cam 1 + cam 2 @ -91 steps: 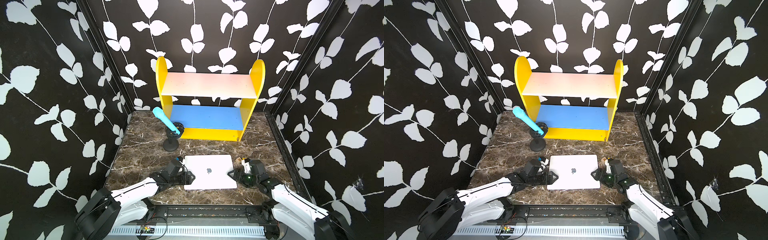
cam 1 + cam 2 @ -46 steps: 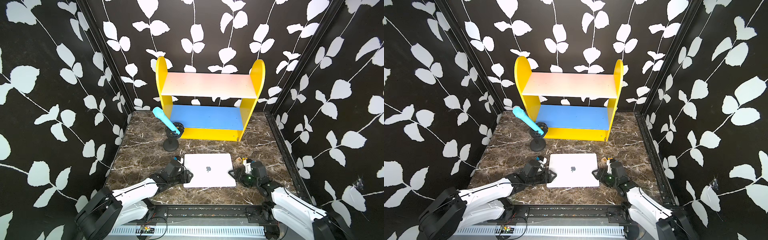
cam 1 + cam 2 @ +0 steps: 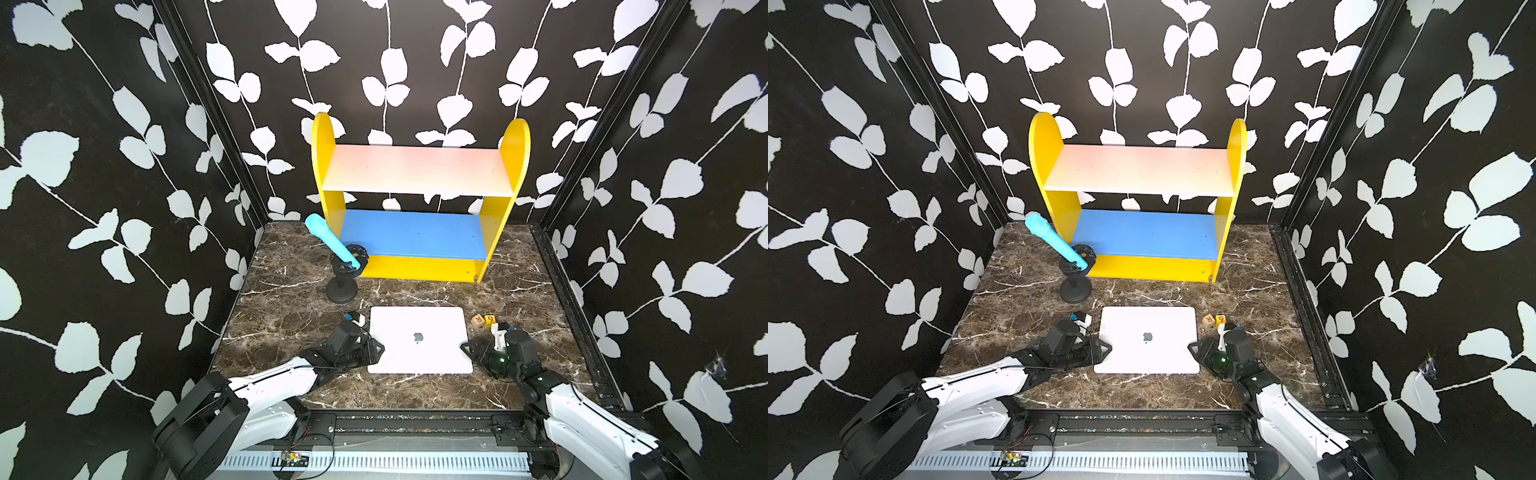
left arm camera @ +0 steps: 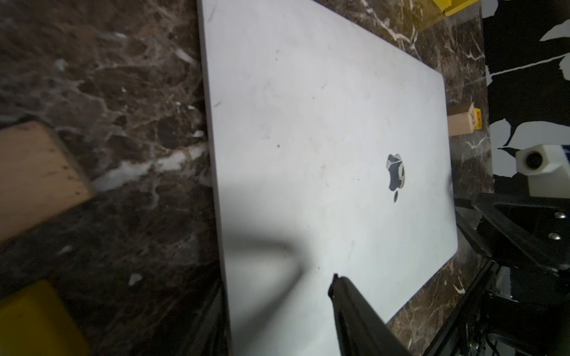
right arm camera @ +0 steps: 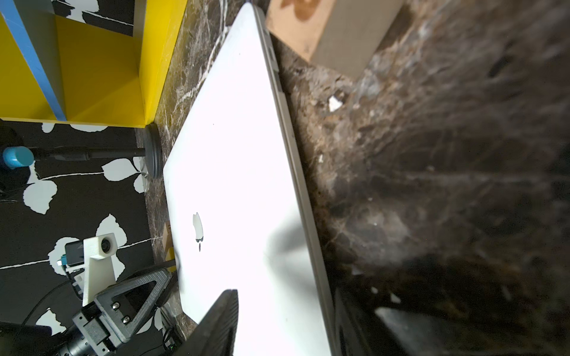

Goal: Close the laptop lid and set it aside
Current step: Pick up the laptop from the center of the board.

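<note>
The laptop [image 3: 419, 340] [image 3: 1148, 340] lies flat on the marble table near its front edge. Its lid [image 4: 324, 154] [image 5: 234, 185] is down, silver-white shell and dark apple logo facing up. My left gripper [image 3: 376, 351] [image 3: 1104, 351] [image 4: 274, 286] is at the laptop's left edge. It is open, with one finger above the lid and the other low beside the edge. My right gripper [image 3: 467, 349] [image 3: 1194, 349] [image 5: 285, 292] stands the same way at the right edge, also open. In both wrist views the upper finger casts a shadow on the lid.
A yellow shelf unit [image 3: 415, 237] with a blue lower board and a pale pink upper board stands at the back. A blue microphone [image 3: 328, 241] leans on a black stand [image 3: 341, 291] behind the laptop's left corner. Small letter blocks [image 3: 484, 320] lie by its far right corner. Another wooden block [image 4: 34, 172] lies left of it.
Both grippers' jaws have narrowed around the laptop's side edges. The laptop has shifted very slightly toward the back; the arms have barely moved.
</note>
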